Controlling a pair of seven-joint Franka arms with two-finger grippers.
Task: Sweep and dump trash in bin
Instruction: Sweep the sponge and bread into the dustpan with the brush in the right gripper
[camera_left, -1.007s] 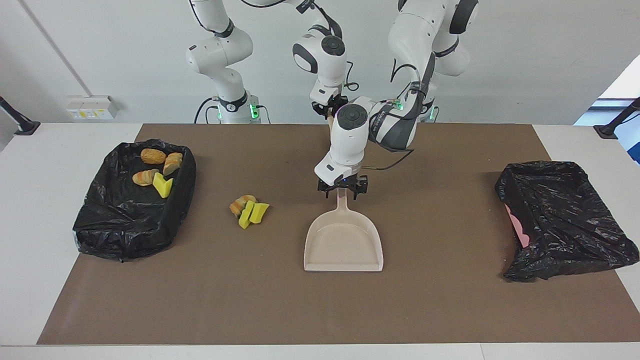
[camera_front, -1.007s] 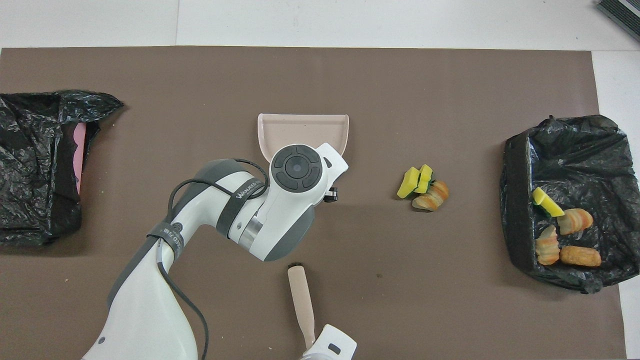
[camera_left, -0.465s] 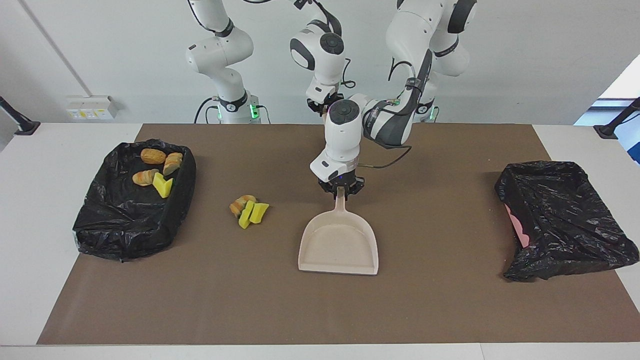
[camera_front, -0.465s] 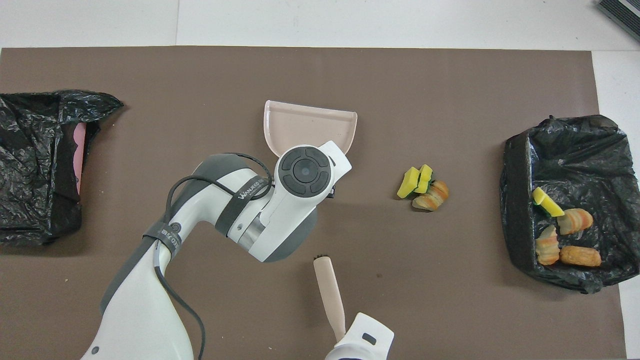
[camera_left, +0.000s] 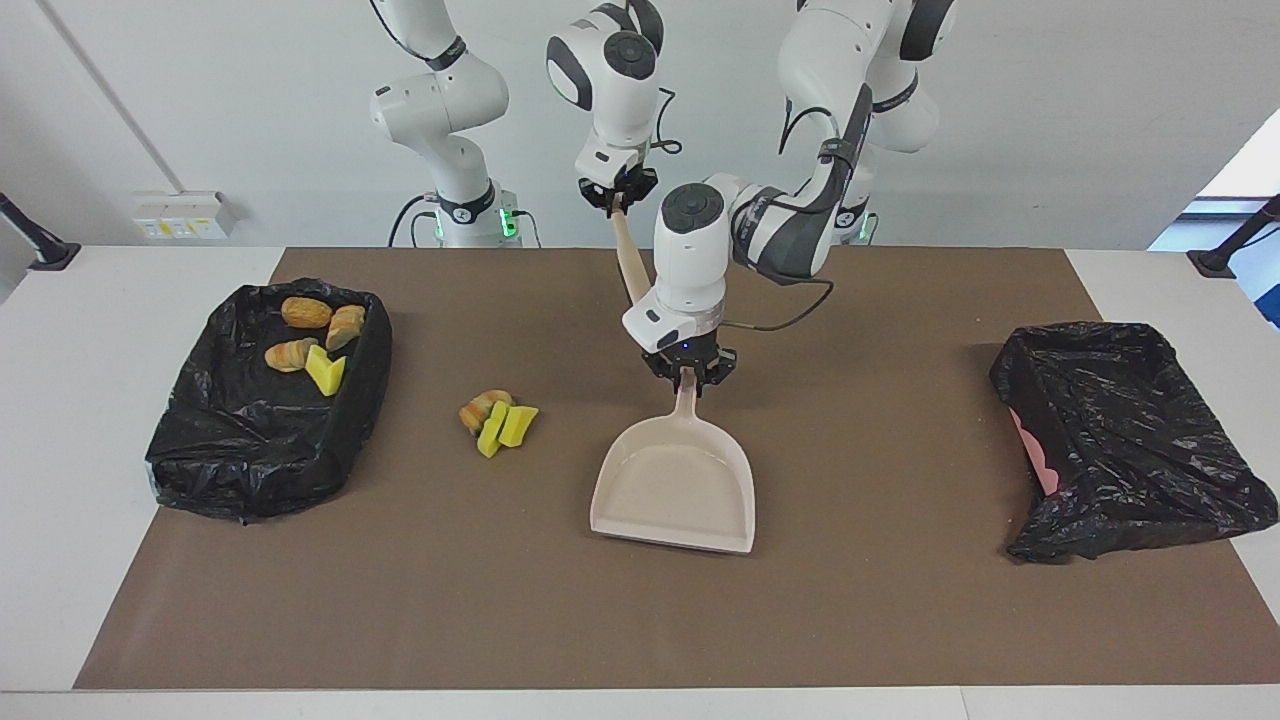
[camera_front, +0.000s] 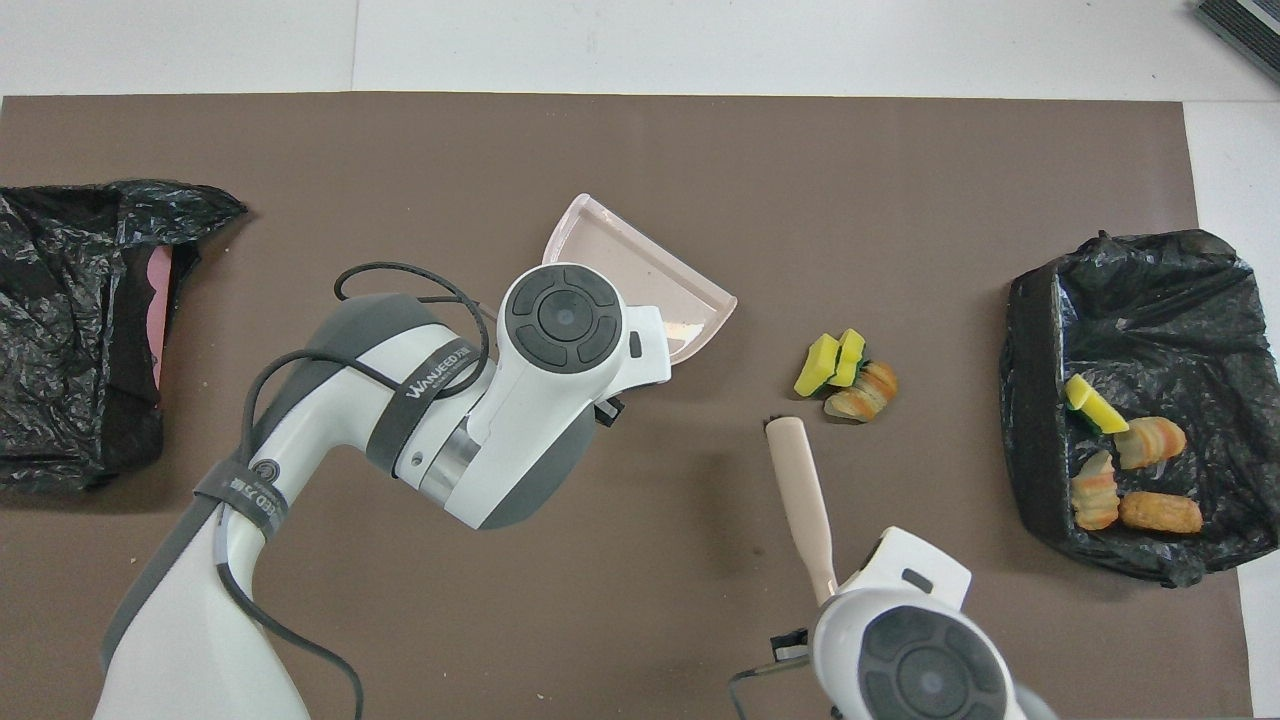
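On brown mat (camera_left: 900, 620) | spongy yellow wedges (camera_left: 507, 425) | smooth beige dustpan (camera_left: 672, 495)

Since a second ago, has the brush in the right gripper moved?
Yes. In the overhead view the brush, held by the right gripper, has swung toward the loose trash pile and the trash-filled bin.

Left end effector (camera_left: 688, 379) raised and clamped, right end effector (camera_left: 618, 197) raised, clamped

Brown mat (camera_left: 900, 620), white table (camera_left: 60, 420), wall socket (camera_left: 180, 215).
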